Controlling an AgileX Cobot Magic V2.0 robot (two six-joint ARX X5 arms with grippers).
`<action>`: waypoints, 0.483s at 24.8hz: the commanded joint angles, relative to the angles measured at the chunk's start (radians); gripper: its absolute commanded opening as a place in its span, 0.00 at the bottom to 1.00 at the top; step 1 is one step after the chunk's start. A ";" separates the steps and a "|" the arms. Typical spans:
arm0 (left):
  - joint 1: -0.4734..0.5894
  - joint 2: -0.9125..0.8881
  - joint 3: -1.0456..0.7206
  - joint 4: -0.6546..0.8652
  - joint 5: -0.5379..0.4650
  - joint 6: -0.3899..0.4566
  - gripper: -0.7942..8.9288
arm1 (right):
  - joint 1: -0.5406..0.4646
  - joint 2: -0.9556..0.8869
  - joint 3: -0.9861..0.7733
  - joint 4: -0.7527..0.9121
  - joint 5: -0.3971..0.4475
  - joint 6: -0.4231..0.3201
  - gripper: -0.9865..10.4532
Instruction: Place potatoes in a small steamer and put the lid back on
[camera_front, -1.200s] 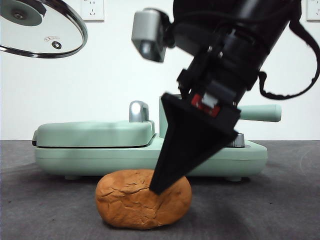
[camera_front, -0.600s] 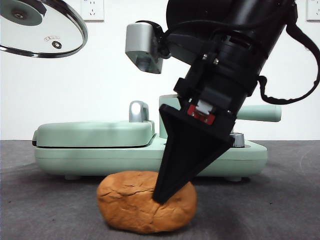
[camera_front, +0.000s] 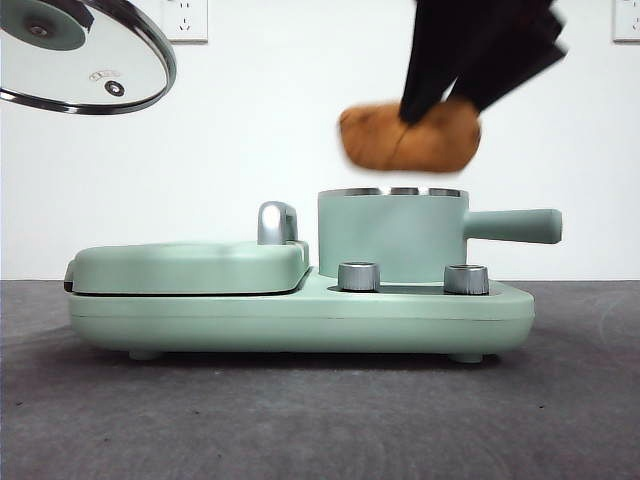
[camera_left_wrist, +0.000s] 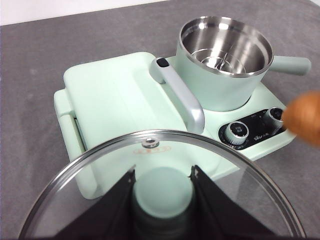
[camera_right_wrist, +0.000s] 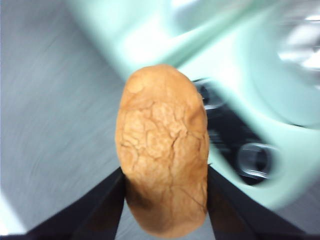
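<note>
the right gripper (camera_right_wrist: 165, 200) clamps the potato (camera_front: 410, 137) across the middle, in the air just above the small steamer (camera_front: 392, 235), which stands open. the lump looks firm, rough-skinned, bulky; a grip across its narrow waist should suit. the left gripper (camera_left_wrist: 162, 187) pinches the lid (camera_front: 85, 55) by its knob, high at left.

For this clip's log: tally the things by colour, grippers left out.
Mint-green: 2, the cooker base and the steamer pot.
Orange-brown: 1, the potato, held in the air by the right gripper.
Clear glass: 1, the lid, held up by the left gripper.
Total: 4.
</note>
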 joint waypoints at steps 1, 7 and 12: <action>-0.003 0.000 0.018 0.043 -0.004 0.003 0.09 | -0.050 0.033 0.102 -0.055 0.003 0.066 0.25; -0.003 0.000 0.018 0.052 -0.004 0.003 0.09 | -0.167 0.144 0.263 -0.097 -0.035 0.060 0.25; -0.003 0.000 0.018 0.052 -0.004 0.002 0.09 | -0.234 0.283 0.373 -0.073 -0.085 0.046 0.25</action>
